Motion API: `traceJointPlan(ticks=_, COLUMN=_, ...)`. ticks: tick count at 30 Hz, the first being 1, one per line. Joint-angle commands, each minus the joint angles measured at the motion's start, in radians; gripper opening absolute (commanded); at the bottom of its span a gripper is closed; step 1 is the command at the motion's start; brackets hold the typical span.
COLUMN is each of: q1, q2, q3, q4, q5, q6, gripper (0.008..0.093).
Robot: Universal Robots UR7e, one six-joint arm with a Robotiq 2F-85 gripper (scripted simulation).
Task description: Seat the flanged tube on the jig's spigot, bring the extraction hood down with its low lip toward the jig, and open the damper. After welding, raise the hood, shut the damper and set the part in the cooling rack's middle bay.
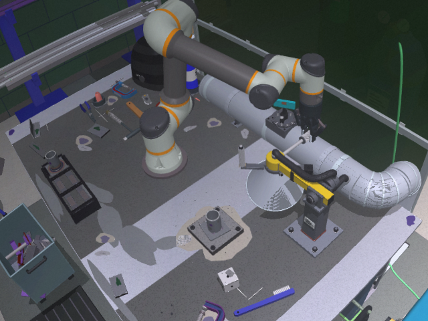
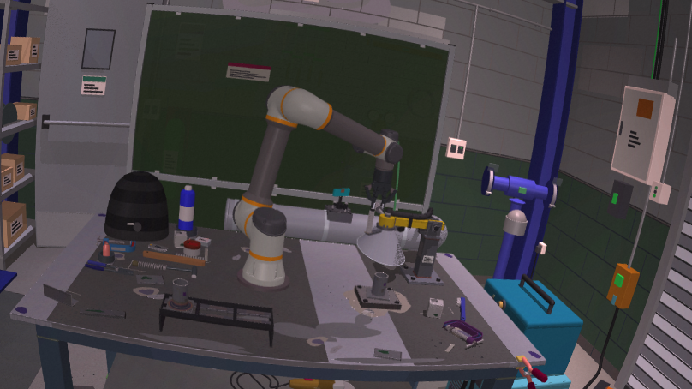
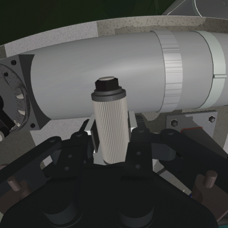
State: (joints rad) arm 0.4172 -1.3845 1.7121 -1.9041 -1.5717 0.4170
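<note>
My gripper (image 1: 310,133) (image 3: 110,135) is closed around the ribbed grip of the hood handle (image 3: 110,122) (image 1: 303,139), the thin rod that sticks up from the yellow hood arm (image 1: 299,178) beside the grey duct (image 1: 276,126). The white cone-shaped hood (image 1: 273,188) (image 2: 382,249) hangs tilted above and beside the jig (image 1: 215,229). A flanged tube (image 1: 213,220) (image 2: 380,283) stands on the jig. The damper's teal lever (image 1: 284,103) (image 2: 341,192) sits on its block on top of the duct. A second tube (image 1: 52,159) stands at the far end of the black cooling rack (image 1: 71,188) (image 2: 216,312).
A teal scrap bin (image 1: 26,250) stands off the table's left corner. The hood's post (image 1: 313,224) is bolted to a plate right of the jig. A small white box (image 1: 228,280) and a blue brush (image 1: 264,301) lie in front. Hand tools lie at the far left.
</note>
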Motion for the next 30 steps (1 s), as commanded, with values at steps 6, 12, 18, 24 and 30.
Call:
traceJointPlan(ticks=6, q1=0.000, q2=-0.001, q3=-0.001, q4=-0.001, q5=0.000, q6=0.000, gripper=0.0080)
traceJointPlan(ticks=12, q1=0.000, q2=-0.001, q3=-0.001, q4=-0.001, q5=0.000, q6=0.000, gripper=0.0150)
traceJointPlan(ticks=18, q1=0.000, q2=-0.001, q3=-0.001, q4=-0.001, q5=0.000, q6=0.000, gripper=0.0270)
traceJointPlan(ticks=24, q1=0.000, q2=-0.001, q3=-0.001, q4=-0.001, q5=0.000, q6=0.000, gripper=0.0390)
traceJointPlan(ticks=30, q1=0.000, q2=-0.001, q3=-0.001, q4=-0.001, q5=0.000, q6=0.000, gripper=0.0510)
